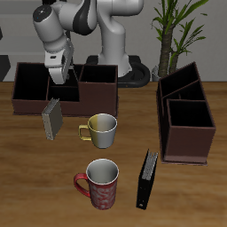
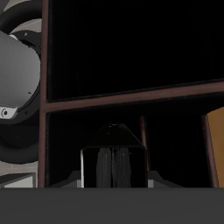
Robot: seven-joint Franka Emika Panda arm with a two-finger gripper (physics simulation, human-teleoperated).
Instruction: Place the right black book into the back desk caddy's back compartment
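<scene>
Standing nearest the table's front edge and playing no part: a red patterned mug point(image 1: 102, 183) and, beside it, the twin black book point(image 1: 147, 178) with its grey page edge, upright and untouched. Sitting a little farther back: a pale yellow-green mug point(image 1: 102, 130) and the grey striped book point(image 1: 51, 120), leaning just in front of the long brown organizer. Lying off to one side, well apart from the action: the other dark brown caddy point(image 1: 186, 120), empty as far as can be seen.

Farther back again, hanging over the back desk caddy point(image 1: 97, 99): the gripper point(image 1: 57, 87), pointing down into the row of open-top sections. Showing in the wrist view as a slim dark slab clamped between the fingers: the right black book point(image 2: 114, 163), with the caddy's brown dividers point(image 2: 131, 96) and black hollows spreading out beyond it. So: clenched on the book, not released.

Judging progress: picking up and carrying over looking done, since the book is off the table and above the organizer. Remaining: confirming that the section underneath is the back one, lowering the book between its walls, letting go and pulling clear. Not possible to tell from either view exactly which section is lying below, nor whether the book's lower edge is already dipping under the rim.
</scene>
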